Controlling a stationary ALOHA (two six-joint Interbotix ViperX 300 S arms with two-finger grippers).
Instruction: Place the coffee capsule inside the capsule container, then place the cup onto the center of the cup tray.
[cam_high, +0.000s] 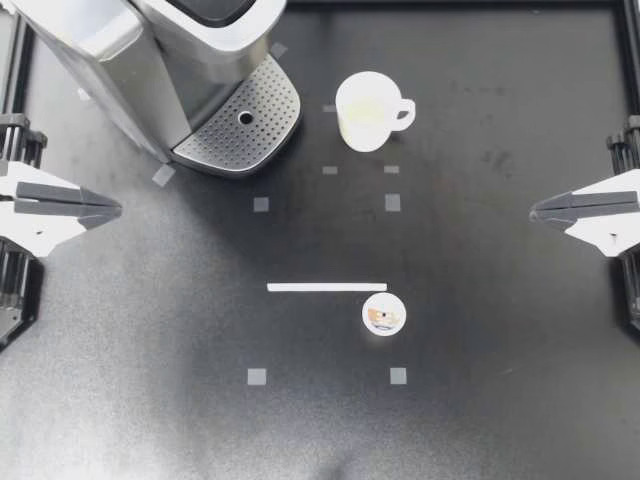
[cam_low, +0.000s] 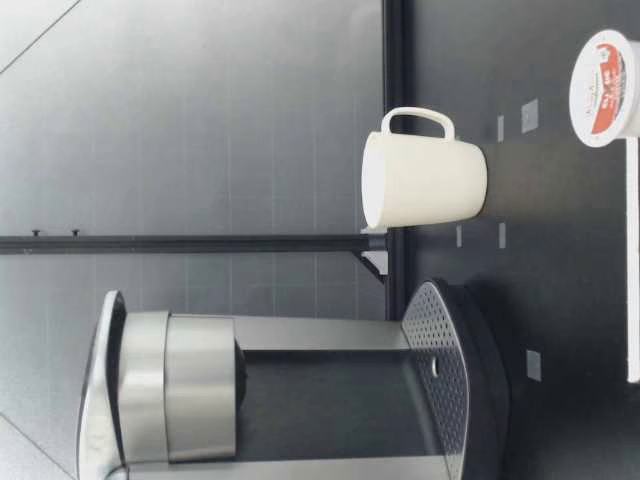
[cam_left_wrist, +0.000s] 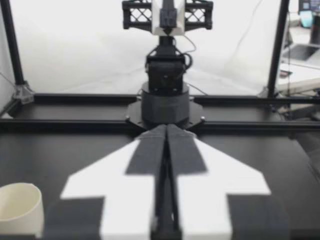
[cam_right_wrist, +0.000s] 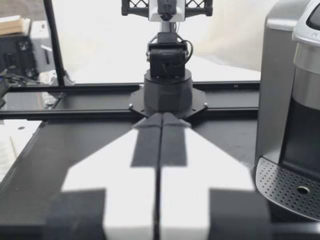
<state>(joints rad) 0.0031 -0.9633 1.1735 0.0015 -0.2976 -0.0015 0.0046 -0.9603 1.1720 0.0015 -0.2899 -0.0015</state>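
End effectors are both closed and empty. Seen from above, my left end effector (cam_high: 115, 209) sits at 9 o'clock on the table (cam_high: 480, 350), and my right end effector (cam_high: 535, 211) sits at 3 o'clock. Their tips face each other across the middle, well apart. The left wrist view shows the left fingers (cam_left_wrist: 150, 150) pressed flat together, and the right wrist view shows the same for the right fingers (cam_right_wrist: 148, 145).

Out from them, the coffee capsule (cam_high: 384, 314) rests foil-up on the table at about 5 o'clock from the centre, well clear of both arms. A white strip (cam_high: 326, 287) lies just beside it at its 12 o'clock and runs off toward 9 o'clock.

The cup (cam_high: 368, 111) stands upright on the table at about 1 o'clock from the centre, its handle pointing to 3 o'clock. At its 9 o'clock, near but apart, is the perforated cup tray (cam_high: 240, 125) at the foot of the coffee machine (cam_high: 150, 60), which fills the 10 to 11 o'clock corner. Small tape squares (cam_high: 392, 203) dot the table between cup and capsule.

In the low view the capsule (cam_low: 603, 88) is nearer the camera than the cup (cam_low: 425, 180).
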